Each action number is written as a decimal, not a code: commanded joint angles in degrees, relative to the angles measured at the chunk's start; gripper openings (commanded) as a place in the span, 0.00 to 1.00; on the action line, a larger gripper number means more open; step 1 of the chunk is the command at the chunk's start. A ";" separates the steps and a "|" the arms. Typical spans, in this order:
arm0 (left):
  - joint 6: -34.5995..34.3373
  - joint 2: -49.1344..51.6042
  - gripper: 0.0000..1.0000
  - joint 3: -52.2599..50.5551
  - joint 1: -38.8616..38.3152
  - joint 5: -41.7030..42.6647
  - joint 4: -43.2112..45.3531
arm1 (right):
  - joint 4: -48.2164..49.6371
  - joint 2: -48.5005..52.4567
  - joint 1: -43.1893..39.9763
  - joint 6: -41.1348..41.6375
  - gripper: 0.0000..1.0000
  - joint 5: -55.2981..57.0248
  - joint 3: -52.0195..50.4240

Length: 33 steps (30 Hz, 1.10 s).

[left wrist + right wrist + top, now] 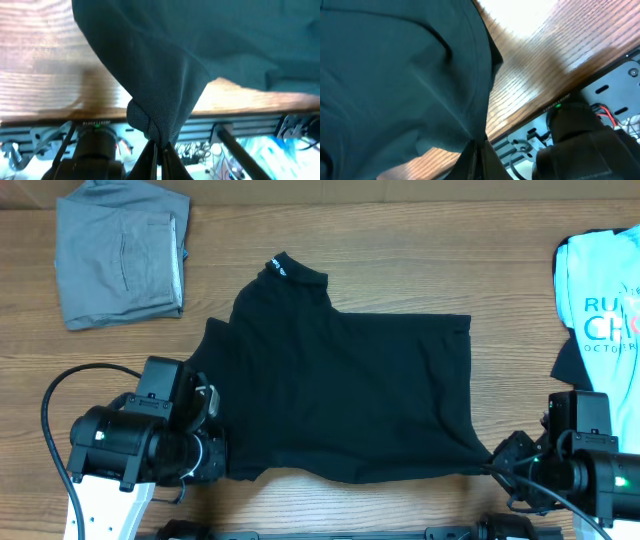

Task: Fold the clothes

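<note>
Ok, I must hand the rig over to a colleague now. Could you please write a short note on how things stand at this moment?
Left hand: shut on the near left corner of the black garment, fabric bunched between its fingers.
Right hand: shut on the garment's near right corner.
Black garment: spread in the middle of the table, not yet folded.
Grey garment: far left corner, looks folded already.
Light blue T-shirt: far right, partly out of view; cannot tell if it is folded.
To do: fold the black garment, probably bringing the near edge over to the far edge, then check the T-shirt.
</note>
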 commanded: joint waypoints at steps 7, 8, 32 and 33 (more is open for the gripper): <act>-2.60 0.02 0.04 -2.45 -0.37 0.44 6.03 | 5.84 0.07 -0.11 4.09 0.04 0.79 -1.01; -2.86 0.28 0.04 -3.41 -0.37 0.44 6.80 | 6.54 0.07 -0.11 4.57 0.04 0.74 -1.51; -11.21 18.53 0.04 -9.16 -0.31 -7.85 36.13 | 23.34 10.73 -0.11 10.32 0.04 2.51 -12.72; -11.23 19.45 0.04 -9.16 -0.31 -8.52 36.92 | 23.91 11.63 -0.11 10.32 0.04 2.49 -12.72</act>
